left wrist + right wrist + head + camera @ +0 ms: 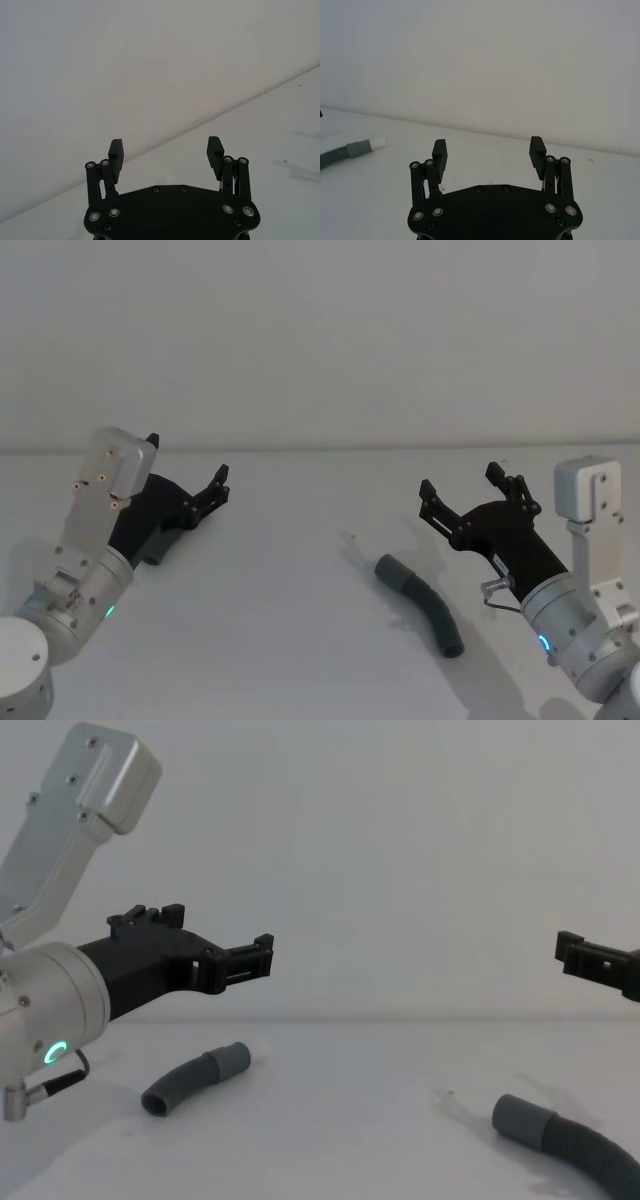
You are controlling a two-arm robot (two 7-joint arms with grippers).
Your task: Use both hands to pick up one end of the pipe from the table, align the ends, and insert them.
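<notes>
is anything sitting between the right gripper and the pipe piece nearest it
Nothing visible. The right gripper, jaws open, hangs above the table, and the pipe piece lies flat below and to its left, with only air between. The left gripper, also open, hangs over the table's left side.

No legible text, label, brand, number or sign is being shown anywhere. Nothing readable is being carried by the left gripper [166, 151], the right gripper [488, 150], the pipe [420, 602] or the table [300, 650].
</notes>
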